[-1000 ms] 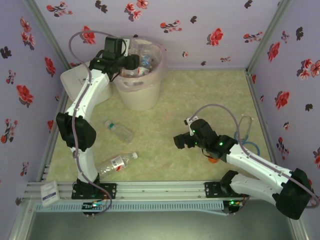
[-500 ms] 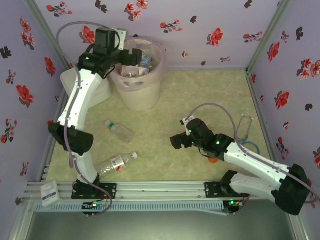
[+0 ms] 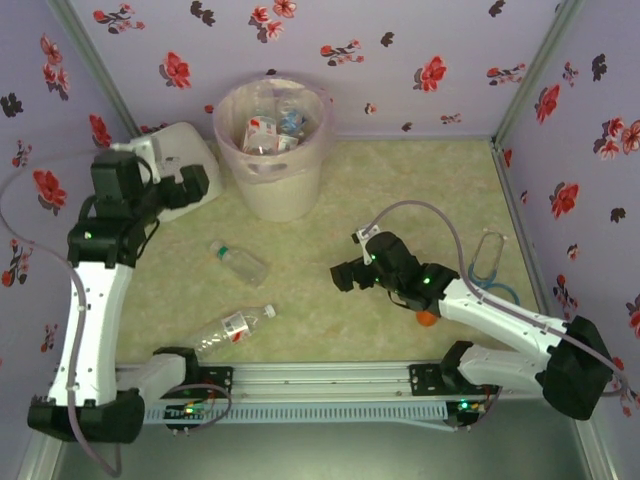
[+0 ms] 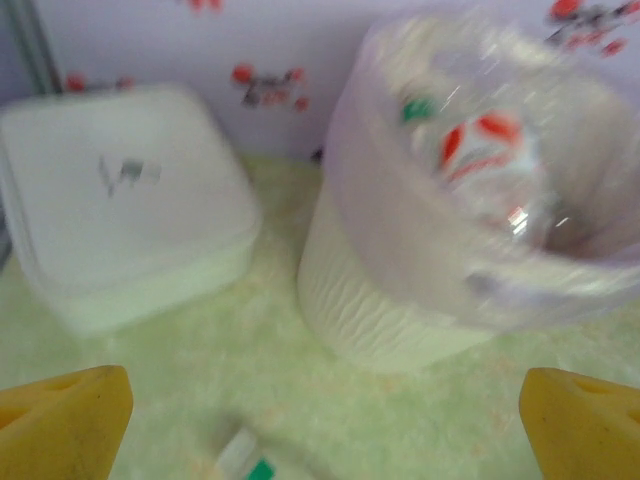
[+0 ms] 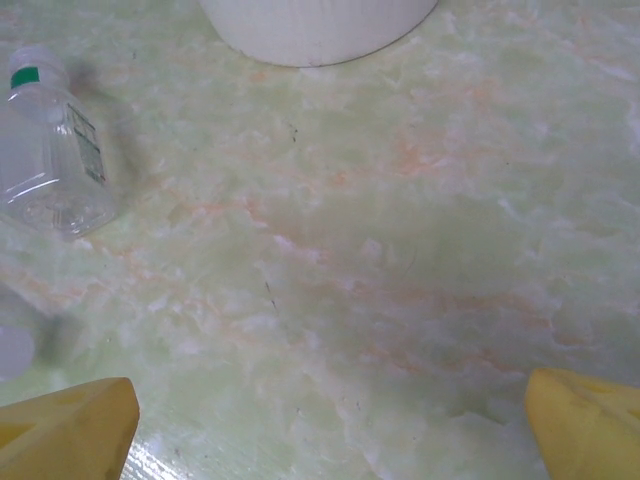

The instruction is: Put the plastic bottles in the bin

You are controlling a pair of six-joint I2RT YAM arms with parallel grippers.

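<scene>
Left gripper (image 3: 195,185) and right gripper (image 3: 341,278) both gape empty; I judge I'm between pickups, next lowering one onto the green-cap bottle (image 3: 238,262) for the bin (image 3: 268,195).

- The bin (image 3: 283,196), at eleven o'clock on the table, is matt pale pink-beige plastic, finely ribbed on its lower wall.
- Its liner (image 3: 232,140) is thin, clear, glossy film, crinkled over the rim.
- The plastic bottles (image 3: 240,263) at eight o'clock are clear, smooth and shiny.
- The white box (image 3: 190,185) at ten o'clock is smooth, faintly sheened plastic.
- The tabletop (image 3: 400,200) is a smooth, pale green marbled sheet.
- The walls (image 3: 400,90) are matt lilac with printed flowers; whether cloth or paper cannot be told.
- The rail (image 3: 330,378) at six o'clock is bare silvery metal.
- The left arm (image 3: 90,310) has glossy white shells.
</scene>
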